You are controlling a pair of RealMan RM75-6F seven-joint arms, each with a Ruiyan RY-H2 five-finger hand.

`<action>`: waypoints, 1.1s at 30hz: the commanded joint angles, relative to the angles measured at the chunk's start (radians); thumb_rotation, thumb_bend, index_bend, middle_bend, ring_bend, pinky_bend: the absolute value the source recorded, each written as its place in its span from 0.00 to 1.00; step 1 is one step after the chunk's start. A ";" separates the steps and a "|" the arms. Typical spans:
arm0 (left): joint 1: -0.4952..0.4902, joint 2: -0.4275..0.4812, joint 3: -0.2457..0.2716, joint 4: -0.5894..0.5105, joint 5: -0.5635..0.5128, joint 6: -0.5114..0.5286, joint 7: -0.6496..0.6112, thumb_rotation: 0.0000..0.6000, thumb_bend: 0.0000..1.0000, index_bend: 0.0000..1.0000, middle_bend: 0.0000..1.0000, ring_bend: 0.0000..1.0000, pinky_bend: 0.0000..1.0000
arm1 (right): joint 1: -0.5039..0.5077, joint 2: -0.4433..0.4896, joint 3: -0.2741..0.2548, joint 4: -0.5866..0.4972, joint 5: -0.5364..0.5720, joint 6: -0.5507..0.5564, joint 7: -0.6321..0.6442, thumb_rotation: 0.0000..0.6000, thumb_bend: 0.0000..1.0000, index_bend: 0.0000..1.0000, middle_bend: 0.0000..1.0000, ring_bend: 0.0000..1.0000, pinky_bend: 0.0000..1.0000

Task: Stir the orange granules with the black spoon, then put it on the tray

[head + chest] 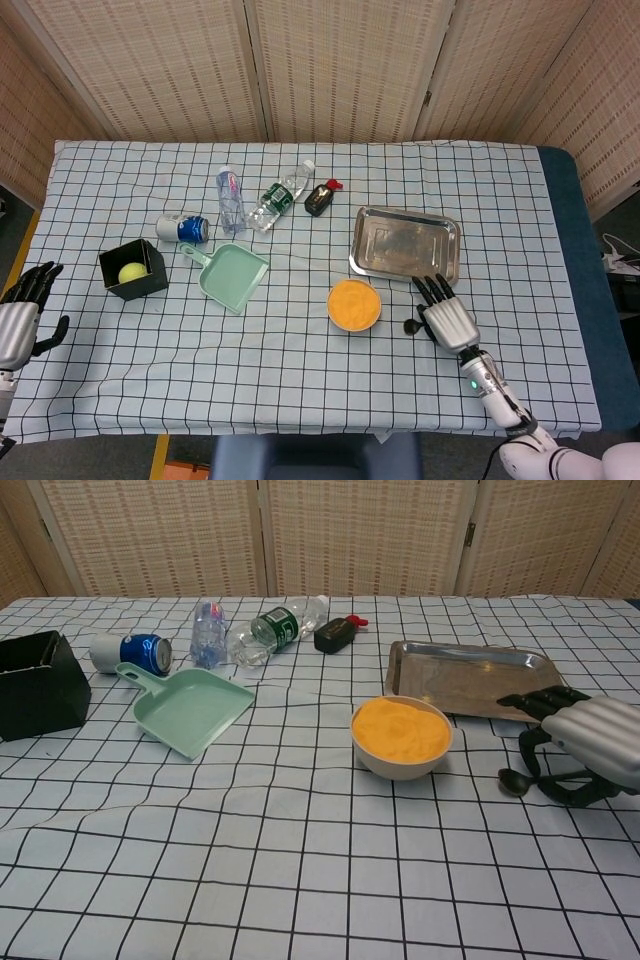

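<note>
Pick-up stage, by the look of it — the stirring has not begun, since the orange granules (400, 728) lie in a smooth, undisturbed mound in their bowl (402, 764). The right hand (585, 748) is arched over the black spoon (516, 781) toward the right end of the table (300, 370), fingers curled down around the handle; whether they have actually closed on it I cannot tell, as the grip point is hidden under the fingers and only the spoon's small rounded head and the near part of its handle show, resting on the cloth between hand and bowl. Next move, I judge, calls for a firm pinch on a thin, flat-lying handle, then a lift and a short carry leftward to the bowl without tipping it. The left hand (18, 320) hangs off the table's left edge near the front corner, fingers apart, holding nothing. Materials: cloth is pale with a black grid, slightly rumpled; bowl is pale, round and glossy; granules fine and matte. The tray (438, 232) — shallow, rectangular, brushed metal with a raised rim — sits just behind the right hand. Further left, toward the rear: a mint plastic dustpan (232, 275), two clear bottles (272, 202), a blue can (185, 229) on its side, a black box (133, 270) with a yellow-green ball inside.
</note>
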 commanded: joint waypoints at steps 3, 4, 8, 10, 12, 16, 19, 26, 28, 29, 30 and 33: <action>0.000 -0.001 0.000 0.001 0.000 0.000 -0.001 1.00 0.46 0.00 0.00 0.00 0.18 | -0.001 0.037 0.007 -0.055 -0.001 0.020 0.022 1.00 0.34 0.61 0.00 0.00 0.00; 0.000 -0.001 0.000 0.000 0.000 -0.001 -0.002 1.00 0.46 0.00 0.00 0.00 0.18 | -0.001 0.045 0.009 -0.069 -0.002 0.024 0.024 1.00 0.34 0.61 0.00 0.00 0.00; 0.000 -0.001 0.000 0.000 0.004 0.002 -0.004 1.00 0.46 0.00 0.00 0.00 0.18 | 0.009 0.088 0.024 -0.146 0.005 0.023 0.050 1.00 0.34 0.60 0.00 0.00 0.00; -0.001 0.000 0.000 -0.001 0.005 0.001 -0.005 1.00 0.46 0.00 0.00 0.00 0.18 | 0.021 0.112 0.038 -0.193 0.012 0.014 0.060 1.00 0.34 0.60 0.00 0.00 0.00; -0.001 0.000 0.001 -0.001 0.007 0.000 -0.006 1.00 0.46 0.00 0.00 0.00 0.18 | 0.036 0.132 0.055 -0.235 0.017 0.007 0.062 1.00 0.34 0.60 0.00 0.00 0.00; 0.001 0.001 -0.001 -0.002 0.006 0.005 -0.007 1.00 0.46 0.00 0.00 0.00 0.18 | 0.063 0.154 0.085 -0.298 0.034 -0.010 0.056 1.00 0.34 0.60 0.00 0.00 0.00; 0.002 0.003 -0.002 -0.003 0.006 0.005 -0.010 1.00 0.46 0.00 0.00 0.00 0.18 | 0.091 0.151 0.107 -0.325 0.052 -0.038 0.038 1.00 0.34 0.59 0.00 0.00 0.00; 0.002 0.007 -0.001 -0.002 0.010 0.005 -0.021 1.00 0.46 0.00 0.00 0.00 0.18 | 0.170 0.088 0.155 -0.313 0.128 -0.126 -0.047 1.00 0.34 0.58 0.00 0.00 0.00; 0.002 0.008 -0.002 0.000 0.008 0.004 -0.025 1.00 0.46 0.00 0.00 0.00 0.18 | 0.190 0.065 0.163 -0.304 0.145 -0.142 -0.069 1.00 0.34 0.58 0.00 0.00 0.00; 0.002 0.009 -0.002 0.000 0.008 0.004 -0.028 1.00 0.46 0.00 0.00 0.00 0.18 | 0.196 0.056 0.165 -0.301 0.151 -0.147 -0.075 1.00 0.34 0.58 0.00 0.00 0.00; 0.002 0.010 -0.002 0.000 0.009 0.004 -0.031 1.00 0.46 0.00 0.00 0.00 0.18 | 0.204 0.046 0.167 -0.299 0.156 -0.150 -0.084 1.00 0.34 0.57 0.00 0.00 0.00; 0.003 0.012 0.000 0.001 0.010 0.001 -0.038 1.00 0.46 0.00 0.00 0.00 0.18 | 0.218 0.027 0.167 -0.293 0.165 -0.152 -0.111 1.00 0.35 0.56 0.00 0.00 0.00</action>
